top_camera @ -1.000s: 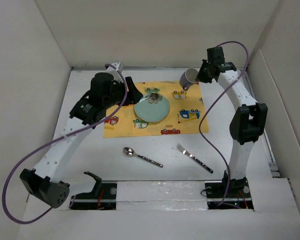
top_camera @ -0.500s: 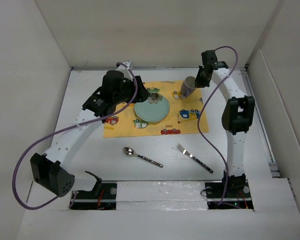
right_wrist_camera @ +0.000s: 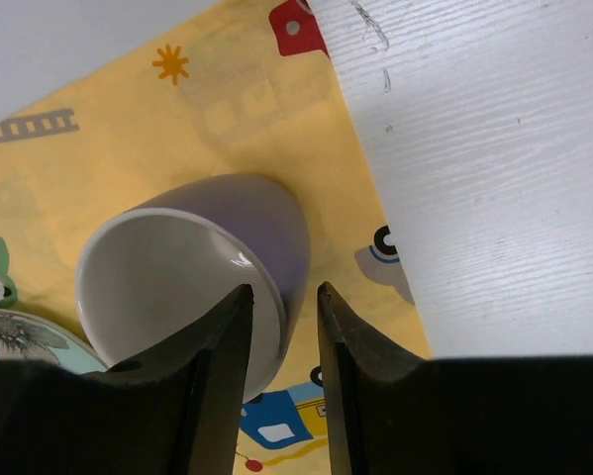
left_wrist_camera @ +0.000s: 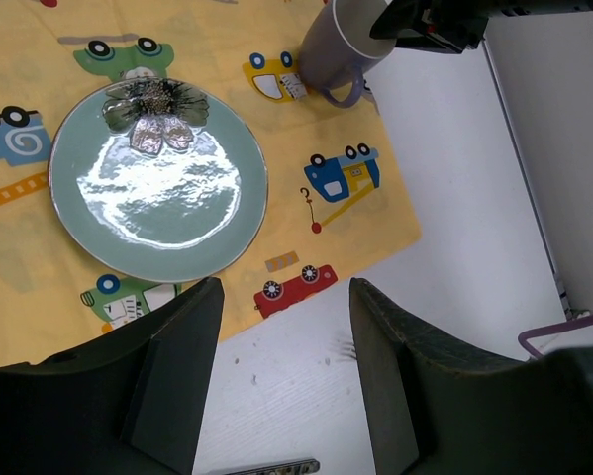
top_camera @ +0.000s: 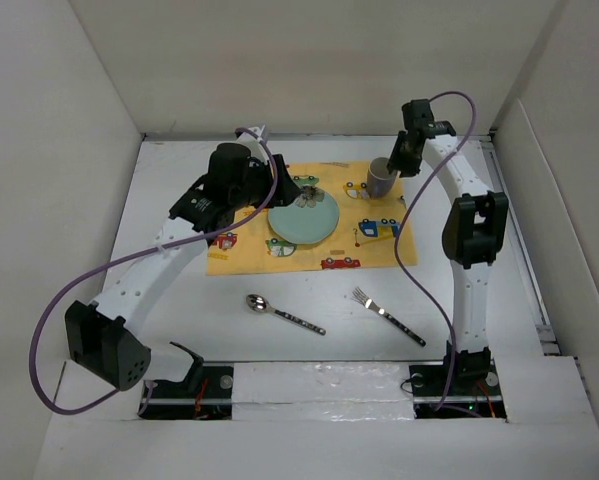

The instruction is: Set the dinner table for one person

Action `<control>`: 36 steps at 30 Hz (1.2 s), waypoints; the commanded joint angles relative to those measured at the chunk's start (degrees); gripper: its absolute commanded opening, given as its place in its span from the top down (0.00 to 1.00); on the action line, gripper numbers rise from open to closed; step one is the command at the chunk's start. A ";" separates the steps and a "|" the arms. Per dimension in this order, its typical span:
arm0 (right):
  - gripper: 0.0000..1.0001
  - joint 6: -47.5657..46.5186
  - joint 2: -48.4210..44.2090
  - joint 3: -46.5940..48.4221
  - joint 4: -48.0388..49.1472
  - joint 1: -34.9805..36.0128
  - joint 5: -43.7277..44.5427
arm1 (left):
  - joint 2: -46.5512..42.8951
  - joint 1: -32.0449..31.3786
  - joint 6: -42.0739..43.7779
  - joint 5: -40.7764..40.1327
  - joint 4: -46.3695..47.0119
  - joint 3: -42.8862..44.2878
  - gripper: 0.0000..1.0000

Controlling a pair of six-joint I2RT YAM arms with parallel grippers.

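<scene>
Tipping the mug (top_camera: 381, 180) is the main risk seen from above. It stands upright on the far right corner of the yellow mat (top_camera: 279, 262), and the right end effector (top_camera: 393, 165) reaches down from a tall, folded arm to sit right at its rim. A sideways withdrawal could drag it over. The plate (top_camera: 304, 218) lies mid-mat. The spoon (top_camera: 284, 312) and fork (top_camera: 389, 315) lie off the mat on the white tabletop (top_camera: 329, 290), which fills the walled enclosure. The left arm swings out left and reaches forward, its end effector (top_camera: 279, 192) beside the plate.

From the left wrist, its fingers (left_wrist_camera: 177, 376) stand wide apart, released and empty, over the mat's near edge. Descending here could snag the cloth.

From the right wrist, the fingers (right_wrist_camera: 217, 376) straddle the mug's wall, one inside. They are opening to release it.
</scene>
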 commanded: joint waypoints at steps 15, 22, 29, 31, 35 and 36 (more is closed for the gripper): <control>1.00 -1.64 -43.18 -36.34 25.59 6.37 -14.98 | -6.92 -0.17 3.29 -7.42 -5.87 0.12 1.00; 0.55 -1.57 -56.15 -65.29 31.35 34.02 -14.42 | -7.89 1.59 2.24 -8.30 -8.94 4.59 0.92; 0.34 -1.37 -46.09 -67.96 34.09 52.08 -4.68 | -10.70 1.59 -0.49 -7.06 -8.95 6.27 0.63; 0.35 -2.70 -42.38 -65.50 34.35 54.29 -2.46 | -10.61 1.59 -0.40 -7.60 -10.08 7.06 0.63; 0.37 -6.12 -34.99 -62.42 35.22 56.41 -3.43 | -11.49 1.59 -0.23 -8.04 -10.97 7.68 0.63; 0.37 -6.48 -32.63 -61.98 35.31 57.11 -3.16 | -12.36 1.59 -0.23 -8.56 -10.88 7.33 0.63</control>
